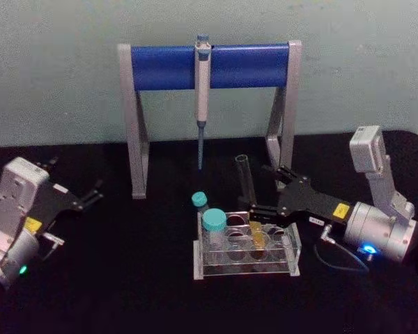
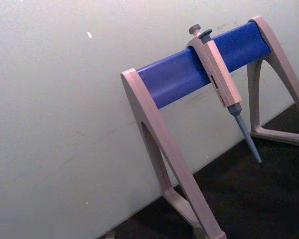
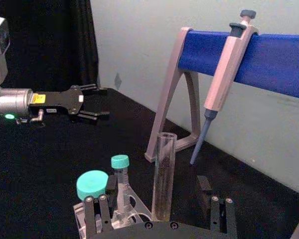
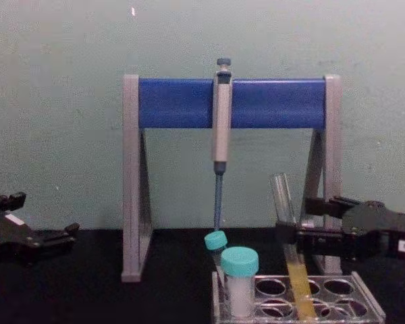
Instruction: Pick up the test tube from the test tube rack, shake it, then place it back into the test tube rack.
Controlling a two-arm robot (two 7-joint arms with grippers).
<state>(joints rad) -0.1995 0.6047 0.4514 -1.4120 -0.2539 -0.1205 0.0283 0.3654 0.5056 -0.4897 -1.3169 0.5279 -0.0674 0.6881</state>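
Note:
The test tube (image 1: pixel 245 182) is a long clear glass tube with yellow liquid at its foot. It stands slightly tilted in a back hole of the clear test tube rack (image 1: pixel 245 264). My right gripper (image 1: pixel 260 189) is open and straddles the tube just above the rack, one finger on each side, with gaps to the glass. From the right wrist the tube (image 3: pixel 163 174) rises between the two fingers (image 3: pixel 97 211). The chest view has the tube (image 4: pixel 283 199), the rack (image 4: pixel 337 297) and the right gripper (image 4: pixel 305 219). My left gripper (image 1: pixel 90 195) rests open at the far left.
Two teal-capped tubes (image 1: pixel 214 221) stand at the rack's left end. Behind the rack is a grey-and-blue stand (image 1: pixel 209 66) with a pipette (image 1: pixel 202 97) hanging down, its tip behind the smaller teal-capped tube. The black tabletop spreads between the arms.

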